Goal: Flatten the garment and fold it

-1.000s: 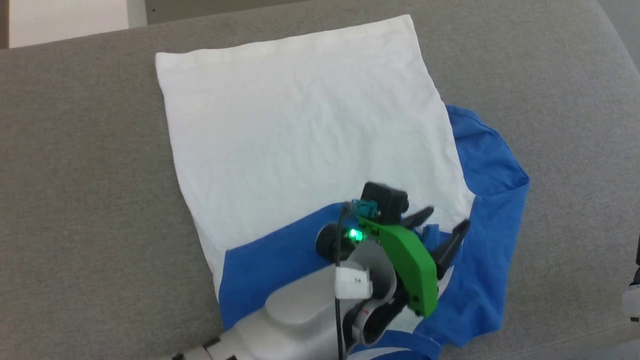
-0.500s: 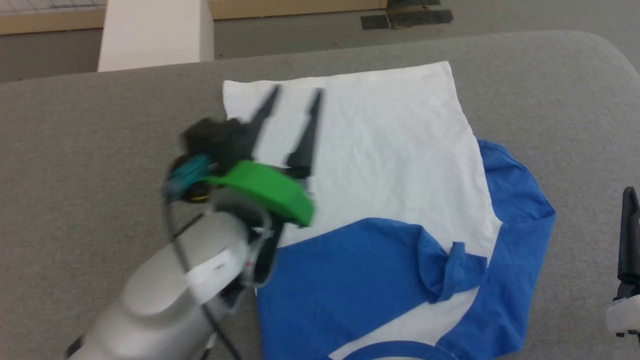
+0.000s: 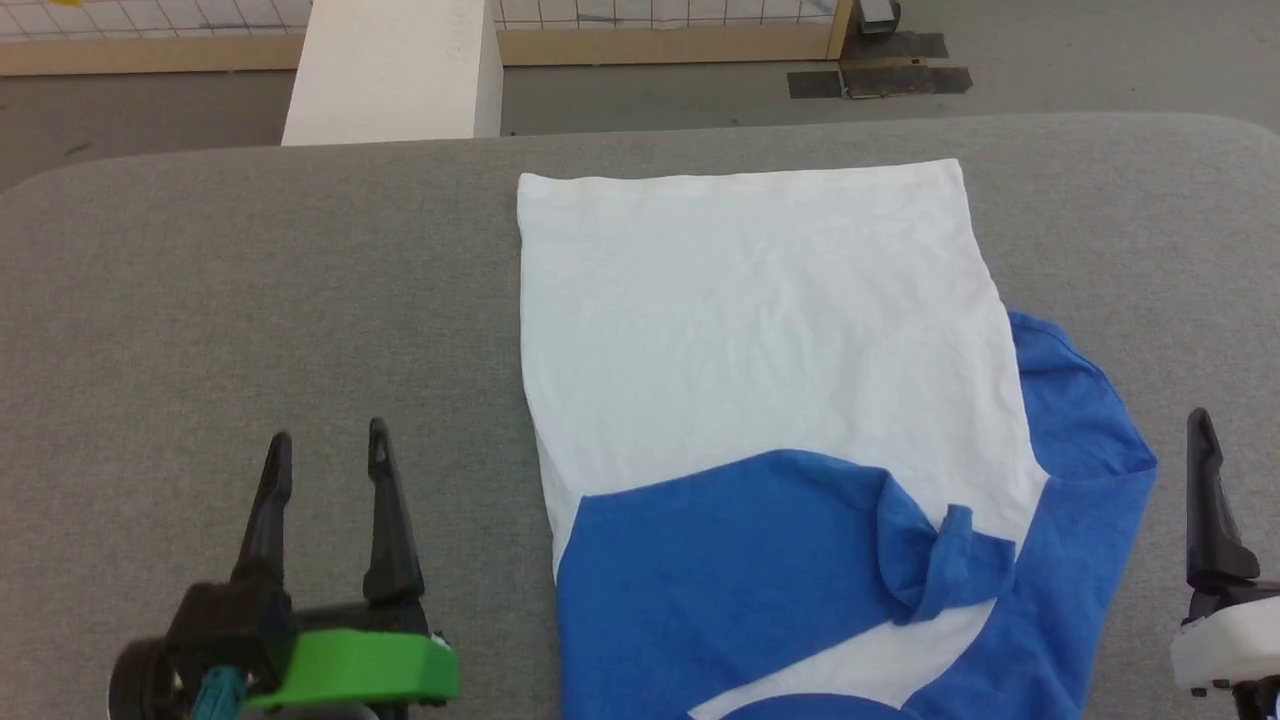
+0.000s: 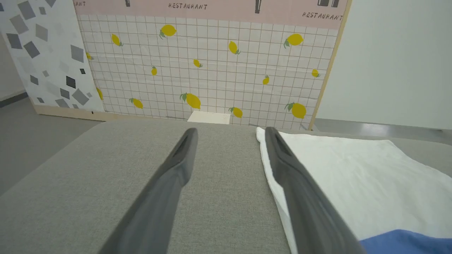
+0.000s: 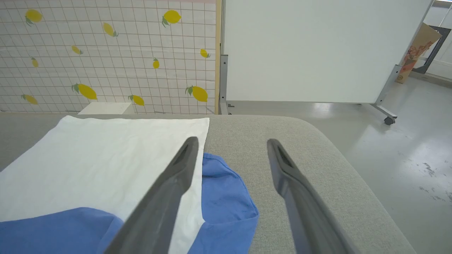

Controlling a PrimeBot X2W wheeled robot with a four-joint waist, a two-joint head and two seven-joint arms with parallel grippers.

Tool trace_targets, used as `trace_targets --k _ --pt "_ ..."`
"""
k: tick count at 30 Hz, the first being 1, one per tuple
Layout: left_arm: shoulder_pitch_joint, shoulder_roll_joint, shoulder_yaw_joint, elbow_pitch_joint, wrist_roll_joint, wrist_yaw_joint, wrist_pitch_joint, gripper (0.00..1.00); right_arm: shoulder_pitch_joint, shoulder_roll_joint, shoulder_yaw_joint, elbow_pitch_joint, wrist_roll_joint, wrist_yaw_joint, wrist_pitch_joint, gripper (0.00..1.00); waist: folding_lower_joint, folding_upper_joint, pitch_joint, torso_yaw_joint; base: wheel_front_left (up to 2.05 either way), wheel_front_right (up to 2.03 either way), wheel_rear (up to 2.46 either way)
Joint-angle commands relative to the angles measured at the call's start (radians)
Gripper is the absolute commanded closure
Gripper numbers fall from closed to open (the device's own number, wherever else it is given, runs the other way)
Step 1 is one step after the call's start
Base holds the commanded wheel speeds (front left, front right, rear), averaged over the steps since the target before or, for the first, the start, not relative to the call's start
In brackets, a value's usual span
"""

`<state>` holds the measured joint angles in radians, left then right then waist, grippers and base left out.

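Grey fabric surface (image 3: 250, 300) spans view. Shirt (image 3: 760, 320) lies on it, right of centre, hem far, neck near. White body flat, faintly creased, side edges straight. Folded sleeve (image 3: 740, 560), bright blue, laid inward across near part of body, cuff bunched into small twist. Outer sleeve (image 3: 1085, 420), blue, bulges past body's right edge, rumpled. Blue neck trim (image 3: 790, 705) at near edge. Left gripper (image 3: 329, 437) over bare surface just left of shirt, fingers spread, empty. Right gripper (image 5: 232, 141) just right of outer sleeve, fingers spread, empty.
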<state>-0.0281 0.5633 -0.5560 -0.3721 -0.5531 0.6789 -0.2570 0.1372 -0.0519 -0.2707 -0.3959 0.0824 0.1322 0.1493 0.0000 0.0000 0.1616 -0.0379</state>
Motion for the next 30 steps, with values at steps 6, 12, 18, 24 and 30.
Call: trace_targets --k 6,12,18,24,30 --pt "0.143 -0.155 0.111 -0.009 0.067 -0.091 -0.005 0.0 0.017 0.001 -0.011 0.043 0.029 -0.002 -0.015 0.0 0.0 0.0 0.007 0.028 0.0 0.0 0.0" --pt "0.141 -0.226 0.187 0.012 0.124 -0.202 -0.005 0.0 -0.074 -0.063 -0.003 0.053 0.049 -0.002 0.013 0.0 0.0 0.0 0.053 0.024 0.0 0.0 0.0" --pt "0.112 -0.279 0.224 0.02 0.168 -0.276 -0.005 0.0 -0.263 -0.244 0.032 0.127 0.168 -0.002 0.116 0.0 0.0 0.0 0.134 0.011 0.0 0.0 0.0" --pt "0.073 -0.315 0.233 0.034 0.209 -0.325 -0.005 0.0 -0.387 -0.467 0.138 0.265 0.27 -0.002 0.212 0.0 0.0 0.0 0.235 0.016 0.0 0.0 0.0" --pt "0.041 -0.349 0.235 0.047 0.239 -0.357 -0.005 0.0 -0.417 -0.611 0.278 0.346 0.353 -0.002 0.298 0.0 0.0 0.0 0.291 0.035 0.0 0.0 0.0"
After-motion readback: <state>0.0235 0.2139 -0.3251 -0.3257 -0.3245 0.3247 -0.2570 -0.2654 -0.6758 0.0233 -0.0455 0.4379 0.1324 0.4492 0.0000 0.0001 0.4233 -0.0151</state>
